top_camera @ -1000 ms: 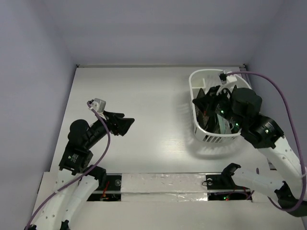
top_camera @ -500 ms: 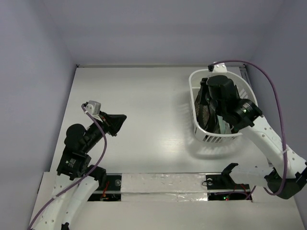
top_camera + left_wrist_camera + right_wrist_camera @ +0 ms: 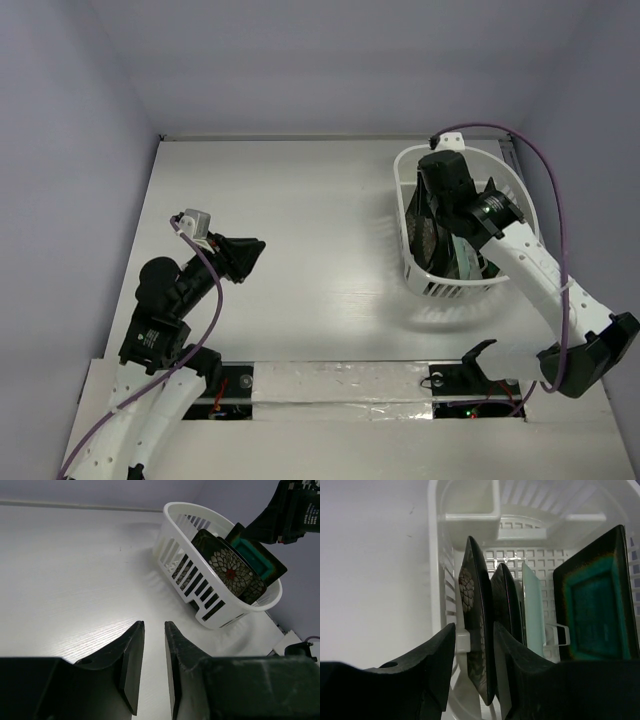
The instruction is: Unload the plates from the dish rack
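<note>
The white dish rack (image 3: 445,282) sits at the far right of the table (image 3: 300,200). Standing on edge inside it, from left to right, are a black flowered plate (image 3: 482,630), a pale mint-green plate (image 3: 534,610) and a dark-rimmed plate with a teal centre (image 3: 595,615). The right gripper (image 3: 472,635) hangs over the rack with its jaws parted, one finger on each side of the black flowered plate's upper edge and a gap showing on the left side. The left gripper (image 3: 154,625) is slightly open and empty above the bare table at the near left, well apart from the rack.
</note>
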Robot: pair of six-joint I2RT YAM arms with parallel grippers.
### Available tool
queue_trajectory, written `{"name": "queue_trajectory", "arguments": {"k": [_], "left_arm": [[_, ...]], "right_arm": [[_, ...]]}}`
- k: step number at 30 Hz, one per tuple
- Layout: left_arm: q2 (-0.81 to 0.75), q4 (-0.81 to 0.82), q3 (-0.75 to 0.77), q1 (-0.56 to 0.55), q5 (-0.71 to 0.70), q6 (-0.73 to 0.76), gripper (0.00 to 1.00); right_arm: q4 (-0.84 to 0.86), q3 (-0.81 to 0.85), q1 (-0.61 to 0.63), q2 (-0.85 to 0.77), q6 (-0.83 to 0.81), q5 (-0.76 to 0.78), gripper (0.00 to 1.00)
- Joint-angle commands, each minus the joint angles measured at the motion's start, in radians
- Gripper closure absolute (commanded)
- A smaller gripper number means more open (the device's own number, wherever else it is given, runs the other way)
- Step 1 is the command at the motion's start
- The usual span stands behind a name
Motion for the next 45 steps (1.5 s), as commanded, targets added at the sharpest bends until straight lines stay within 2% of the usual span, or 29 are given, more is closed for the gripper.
{"name": "queue_trajectory", "arguments": {"k": [1,5,14,29,32,35,36,38,45], "left_arm": [[-0.002,0.029,-0.015,-0.002,0.003,-0.006,0.79],[-0.005,0.032,-0.015,-0.002,0.005,-0.007,0.77],[-0.011,0.035,-0.016,-0.002,0.008,-0.007,0.71],[-0.017,0.041,-0.019,-0.002,0.026,-0.009,0.68],[-0.017,0.041,-0.019,-0.002,0.026,-0.007,0.67],[-0.021,0.041,-0.019,0.009,0.029,-0.009,0.66],[-0.022,0.040,-0.019,0.009,0.029,-0.009,0.66],[-0.022,0.041,-0.021,0.018,0.028,-0.009,0.65],[-0.007,0.038,-0.019,0.018,0.034,-0.013,0.61]], "right_arm": [[-0.009,-0.012,-0.010,0.003,-0.022,0.001,0.58],[0.014,-0.044,-0.030,0.014,-0.033,-0.044,0.59],[0.029,-0.104,-0.050,0.066,-0.034,-0.008,0.60],[0.006,-0.092,-0.050,0.206,-0.050,0.051,0.60],[0.008,-0.089,-0.050,0.213,-0.050,0.061,0.63],[-0.006,-0.078,-0.050,0.213,-0.047,0.100,0.72],[-0.009,-0.074,-0.050,0.213,-0.047,0.104,0.81],[-0.018,-0.058,-0.050,0.209,-0.048,0.104,0.90],[-0.058,0.000,-0.050,0.189,-0.054,0.130,1.00]]}}
